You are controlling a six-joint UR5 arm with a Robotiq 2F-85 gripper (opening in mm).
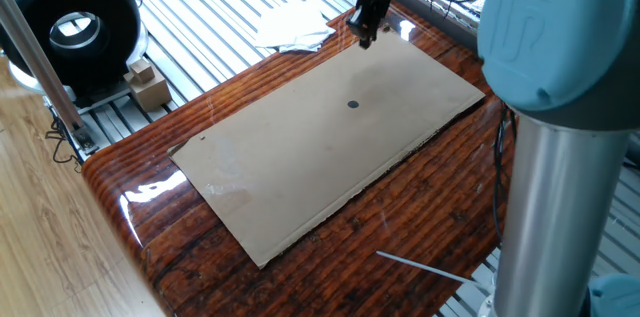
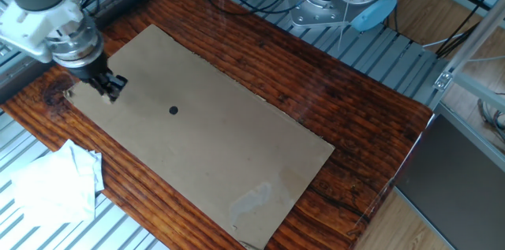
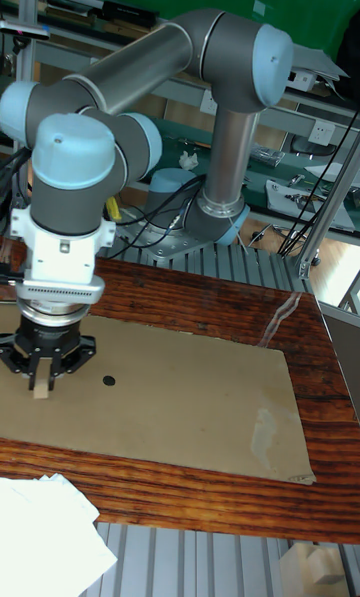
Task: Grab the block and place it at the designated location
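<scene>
The claw [image 3: 41,385] is clamped on the block [image 3: 40,391], which protrudes just below the fingertips and hangs clear above the cardboard sheet [image 2: 237,147]. The claw points straight down. Relative to the dark dot [image 2: 173,110] marked on the sheet, the claw and block are near the sheet's end that lies closest to the white paper [image 2: 47,183], apart from the dot. The sheet lies flat on the glossy wooden surface [image 1: 200,257]. The dot is uncovered.
</scene>
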